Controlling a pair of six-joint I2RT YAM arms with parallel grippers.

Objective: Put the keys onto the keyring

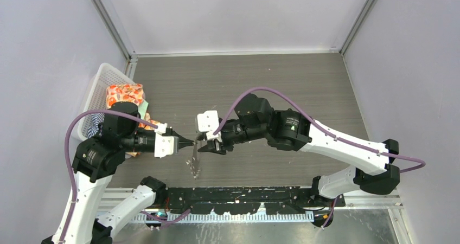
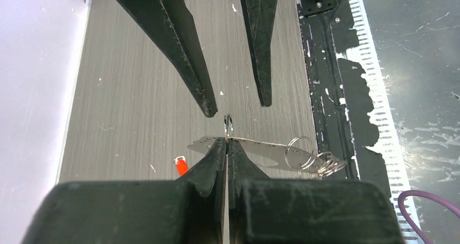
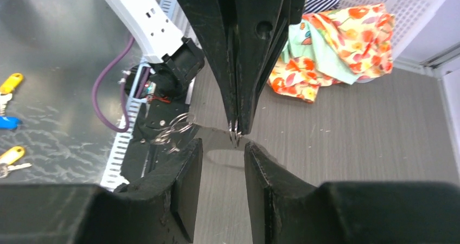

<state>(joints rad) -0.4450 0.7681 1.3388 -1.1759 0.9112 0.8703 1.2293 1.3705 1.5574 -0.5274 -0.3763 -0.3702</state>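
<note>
One red key (image 2: 180, 167) lies loose on the table (image 2: 135, 92), left gripper (image 2: 227, 141) is pinching the keyring (image 2: 260, 145), right gripper (image 2: 237, 106) gapes empty beside it, so I'd guess closing the right gripper on the keyring comes next.

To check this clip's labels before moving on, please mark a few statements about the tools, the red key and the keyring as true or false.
1. The left tool is shut on the thin silver keyring. True.
2. The right tool grips the keyring too. False: its jaws stand open near the left tool's tip.
3. The small red-headed key is threaded on the keyring. False: it lies on the grey wooden table, apart from the ring.
4. A white plastic basket holding floral cloth stands at the table's left side. True.
</note>
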